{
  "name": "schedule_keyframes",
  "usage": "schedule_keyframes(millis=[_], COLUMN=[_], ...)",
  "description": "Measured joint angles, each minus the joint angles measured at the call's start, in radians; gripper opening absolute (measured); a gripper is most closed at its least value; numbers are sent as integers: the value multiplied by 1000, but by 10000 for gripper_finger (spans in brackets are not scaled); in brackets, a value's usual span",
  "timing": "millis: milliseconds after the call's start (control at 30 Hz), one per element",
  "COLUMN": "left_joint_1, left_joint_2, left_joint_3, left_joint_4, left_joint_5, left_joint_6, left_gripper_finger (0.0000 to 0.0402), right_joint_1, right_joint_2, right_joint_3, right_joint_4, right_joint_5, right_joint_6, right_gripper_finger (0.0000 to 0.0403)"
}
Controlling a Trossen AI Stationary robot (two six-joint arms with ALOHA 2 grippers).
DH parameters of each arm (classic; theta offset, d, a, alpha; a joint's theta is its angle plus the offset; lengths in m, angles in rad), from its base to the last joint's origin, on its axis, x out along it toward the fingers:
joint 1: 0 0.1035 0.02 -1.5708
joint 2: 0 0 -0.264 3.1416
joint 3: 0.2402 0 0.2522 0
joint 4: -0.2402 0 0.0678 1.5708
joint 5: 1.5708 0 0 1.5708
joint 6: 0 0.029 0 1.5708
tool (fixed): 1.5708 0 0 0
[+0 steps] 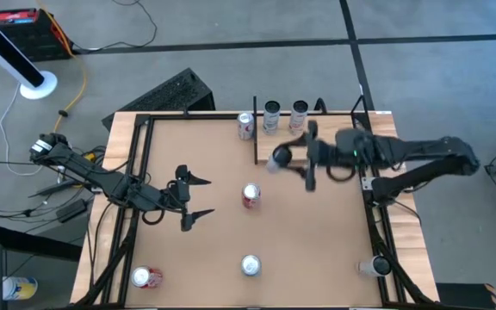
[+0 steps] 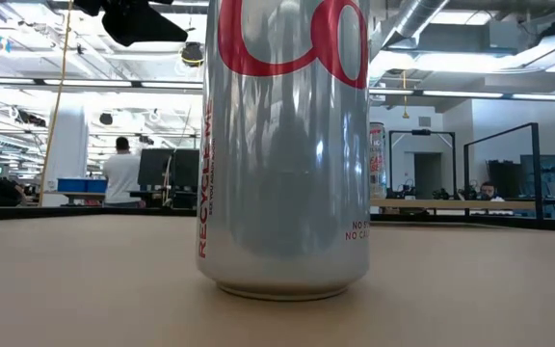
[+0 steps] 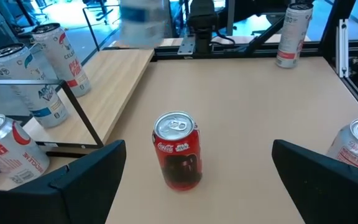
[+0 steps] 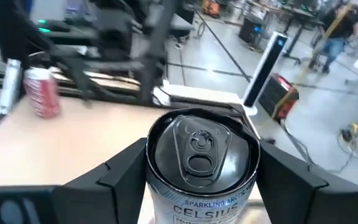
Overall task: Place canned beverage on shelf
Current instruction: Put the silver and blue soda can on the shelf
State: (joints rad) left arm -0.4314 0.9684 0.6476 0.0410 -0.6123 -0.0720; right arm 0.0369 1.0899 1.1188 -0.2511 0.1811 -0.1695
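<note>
My right gripper point(image 1: 288, 158) is shut on a white and blue Celsius can point(image 4: 199, 163) at the far side of the table, by the shelf's black post point(image 1: 256, 138). The can shows as a blur in the left wrist view point(image 3: 144, 22), over the end of the pale wood shelf point(image 3: 122, 81). Two cans point(image 3: 59, 57) point(image 3: 25, 84) point(image 3: 4, 152) stand upright on the shelf. My left gripper point(image 1: 207, 198) is open and empty. It faces a red Coke can point(image 3: 179, 158) that stands on its base at the table's middle. My right gripper pinches the Celsius can's side wall just below its top rim point(image 4: 156, 184) between its two fingers point(image 4: 124, 171), one on each side. The fingers come about level from the table's right. The can stands upright, top up. Whether its base touches the shelf I cannot tell.
A silver Diet Coke can point(image 2: 282, 145) stands near the table's near edge point(image 1: 250, 265). Another can point(image 1: 147, 277) is at the near left and one point(image 1: 373, 267) at the near right. Black frame rails point(image 1: 136, 164) run along the table's sides.
</note>
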Motion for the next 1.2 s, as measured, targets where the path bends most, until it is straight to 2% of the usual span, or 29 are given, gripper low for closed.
schedule_keyframes(millis=[200,300,400,567,800,1200], left_joint_1=[0,0,0,2,17,47], left_joint_2=[0,0,0,0,0,0], left_joint_3=[0,0,0,0,0,0], left_joint_4=[9,15,19,19,19,18], left_joint_5=[-4,-4,-5,-24,-33,-20], left_joint_6=[0,0,-1,-11,-11,-11], left_gripper_finger=[389,389,389,389,389,389], right_joint_1=[-363,-509,-602,-682,-725,-763], right_joint_2=[-64,-22,40,163,276,351], right_joint_3=[-235,-316,-343,-345,-345,-341], right_joint_4=[220,341,422,490,566,659], right_joint_5=[-375,-567,-678,-756,-781,-791], right_joint_6=[-13,9,10,-4,-25,-60], right_gripper_finger=[273,273,273,273,273,273])
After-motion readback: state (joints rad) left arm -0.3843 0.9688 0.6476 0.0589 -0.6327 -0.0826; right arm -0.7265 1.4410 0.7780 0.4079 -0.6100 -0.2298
